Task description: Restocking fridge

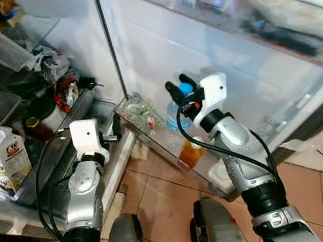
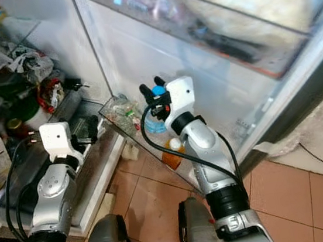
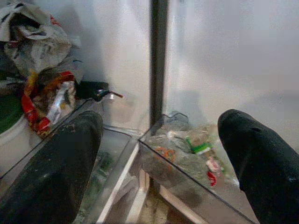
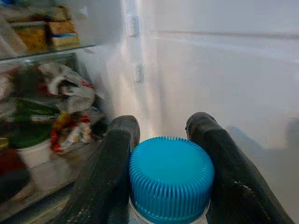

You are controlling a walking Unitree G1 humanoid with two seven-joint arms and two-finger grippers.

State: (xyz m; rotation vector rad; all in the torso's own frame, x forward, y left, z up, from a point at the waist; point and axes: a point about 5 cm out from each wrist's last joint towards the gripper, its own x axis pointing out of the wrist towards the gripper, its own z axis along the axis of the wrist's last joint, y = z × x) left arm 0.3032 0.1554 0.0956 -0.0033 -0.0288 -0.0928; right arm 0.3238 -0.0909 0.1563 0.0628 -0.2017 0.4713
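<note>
A clear water bottle (image 1: 174, 117) with a blue cap (image 4: 171, 177) stands upright in the clear door shelf (image 1: 151, 129) of the open fridge. My right gripper (image 1: 181, 86) is shut on the bottle at its cap, one black finger (image 4: 117, 158) pressed to each side. My left gripper (image 1: 113, 131) hovers open and empty by the fridge's lower shelf, near the hinge side of the door. Its two wide-apart fingers (image 3: 60, 172) frame the end of the door shelf, which holds small packets (image 3: 198, 147).
An orange-filled container (image 1: 190, 151) sits in the door shelf beside the bottle. Inside the fridge are a milk carton (image 1: 3, 155), a lidded jar (image 1: 32, 123) and crumpled bags (image 1: 54, 63). A higher door shelf (image 1: 267, 19) overhangs my right arm. Tiled floor (image 1: 166, 203) lies below.
</note>
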